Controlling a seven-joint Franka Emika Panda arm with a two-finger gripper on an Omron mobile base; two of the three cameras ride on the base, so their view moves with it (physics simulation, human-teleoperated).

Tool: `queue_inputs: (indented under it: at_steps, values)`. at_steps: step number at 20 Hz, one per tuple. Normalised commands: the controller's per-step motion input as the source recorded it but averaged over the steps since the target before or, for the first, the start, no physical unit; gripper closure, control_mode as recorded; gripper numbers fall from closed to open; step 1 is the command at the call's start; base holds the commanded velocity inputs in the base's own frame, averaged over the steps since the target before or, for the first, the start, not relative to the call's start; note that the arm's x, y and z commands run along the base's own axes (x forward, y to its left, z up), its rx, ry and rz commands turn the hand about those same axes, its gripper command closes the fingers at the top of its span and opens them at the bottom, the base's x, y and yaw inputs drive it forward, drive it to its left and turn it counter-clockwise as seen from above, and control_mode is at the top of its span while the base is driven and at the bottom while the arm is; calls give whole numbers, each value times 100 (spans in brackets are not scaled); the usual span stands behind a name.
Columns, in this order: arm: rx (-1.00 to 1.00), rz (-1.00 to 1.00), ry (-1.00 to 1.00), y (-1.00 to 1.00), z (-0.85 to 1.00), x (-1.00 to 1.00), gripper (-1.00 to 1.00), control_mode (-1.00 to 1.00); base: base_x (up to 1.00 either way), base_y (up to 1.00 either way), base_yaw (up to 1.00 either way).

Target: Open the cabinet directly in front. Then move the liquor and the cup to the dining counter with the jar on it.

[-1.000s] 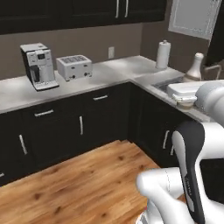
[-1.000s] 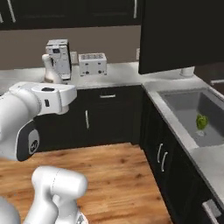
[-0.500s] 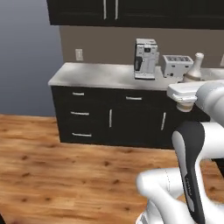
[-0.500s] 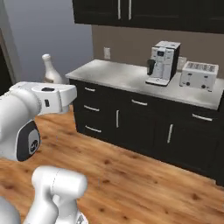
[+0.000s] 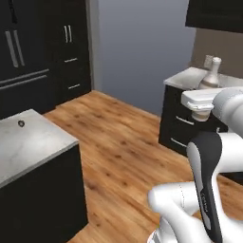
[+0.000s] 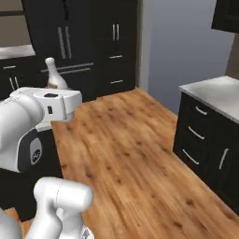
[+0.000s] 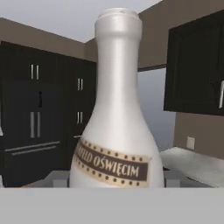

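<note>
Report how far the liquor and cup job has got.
Looks done: the liquor is out of the cabinet, riding upright above the robot's hand over the wood floor.
In hand: the carry; whether the fingers are clamped on it cannot be seen.
Left: set it on the marble slab at near left, whose visible part shows no jar, then bring the cup.

One slim pale beige bottle with a narrow neck and a brown-banded label (image 7: 118, 131) stands upright. One grey-white marble slab on a dark base (image 5: 28, 142) is here. One marble-topped dark drawer unit (image 6: 207, 135) carries three silver drawer handles.
</note>
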Motion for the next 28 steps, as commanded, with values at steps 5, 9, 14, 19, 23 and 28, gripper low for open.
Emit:
queue_inputs:
  at_steps: [5, 9, 14, 19, 23, 28]
  values:
    - [0, 0, 0, 0, 0, 0, 100, 100, 0, 8, 94]
    - [0, 0, 0, 0, 0, 0, 100, 100, 4, 35, 71]
    - [0, 0, 0, 0, 0, 0, 100, 100, 12, 11, 13]
    - [0, 0, 0, 0, 0, 0, 100, 100, 82, 0, 0]
    - [0, 0, 0, 0, 0, 0, 100, 100, 95, 4, 1]
    - [0, 0, 0, 0, 0, 0, 100, 100, 57, 27, 16]
